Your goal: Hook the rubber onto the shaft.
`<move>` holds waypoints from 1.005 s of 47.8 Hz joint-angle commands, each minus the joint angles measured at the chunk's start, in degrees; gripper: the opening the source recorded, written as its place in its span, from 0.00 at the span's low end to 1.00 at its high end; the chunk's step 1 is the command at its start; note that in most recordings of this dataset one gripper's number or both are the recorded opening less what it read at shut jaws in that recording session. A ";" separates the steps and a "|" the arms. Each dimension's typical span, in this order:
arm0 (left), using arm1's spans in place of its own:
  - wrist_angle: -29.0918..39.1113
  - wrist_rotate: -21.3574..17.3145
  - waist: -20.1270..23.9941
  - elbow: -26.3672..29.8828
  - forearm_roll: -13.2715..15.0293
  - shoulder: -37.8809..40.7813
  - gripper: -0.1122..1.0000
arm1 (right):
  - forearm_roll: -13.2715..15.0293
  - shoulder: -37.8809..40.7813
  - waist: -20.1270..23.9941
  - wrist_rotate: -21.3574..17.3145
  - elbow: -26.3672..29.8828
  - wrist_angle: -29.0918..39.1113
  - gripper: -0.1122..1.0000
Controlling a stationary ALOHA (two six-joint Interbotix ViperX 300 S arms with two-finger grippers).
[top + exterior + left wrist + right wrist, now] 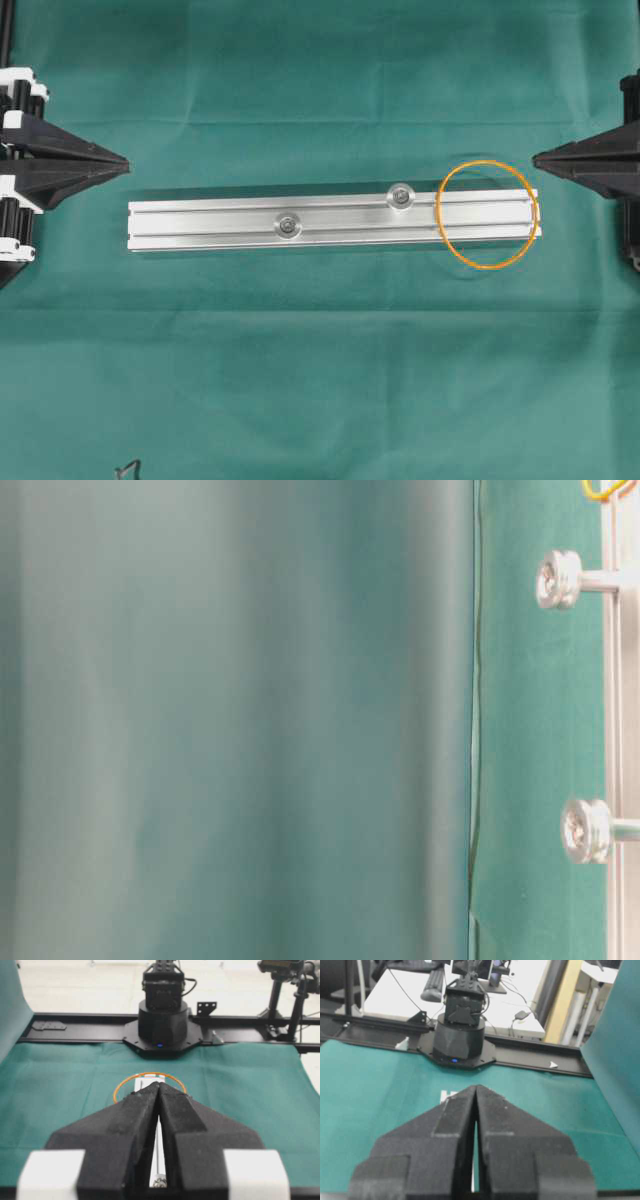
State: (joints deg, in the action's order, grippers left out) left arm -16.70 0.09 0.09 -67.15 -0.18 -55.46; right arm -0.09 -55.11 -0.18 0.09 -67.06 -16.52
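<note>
Our left gripper waits at the left edge of the green cloth, pulled back from the work. Its two black fingers are pressed together at the tips, so it is closed and holds nothing. We think it sits back there so the middle of the cloth stays free to see and reach.

Next comes the silver rail. It lies flat in the middle of the cloth, running from left to right. Two little round pegs stand up from it. The left peg is near the middle of the rail, close to its front side. The right peg is further along, close to its back side. From the low side view both pegs have a wide head on a thin neck, and we guess that shape is there to catch a band and stop it sliding off. The task speaks of one shaft only, and we cannot tell which peg is meant.

The orange rubber band lies loose over the right end of the rail, just past the right peg. It is round and slack and is not hooked on anything yet.

Our right gripper waits at the right edge of the cloth, near the band but not touching it. It is closed too, and empty. It is nearest, so we guess it should open and pick up the band first.
</note>
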 commanded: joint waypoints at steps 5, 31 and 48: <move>2.55 -0.09 0.09 2.02 -1.41 -0.18 0.10 | 0.00 0.44 0.00 -0.09 1.23 0.79 0.12; 11.34 0.26 0.09 4.22 -1.41 -0.70 0.10 | -0.18 0.53 -0.09 -0.70 4.22 12.22 0.12; 37.71 0.44 0.09 10.72 -1.32 0.35 0.10 | -0.18 1.32 0.00 -0.79 9.84 38.94 0.12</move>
State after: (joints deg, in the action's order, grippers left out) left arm 17.23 0.53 0.09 -59.06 -1.41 -55.81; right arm -0.18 -54.49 -0.18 -0.53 -59.50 18.54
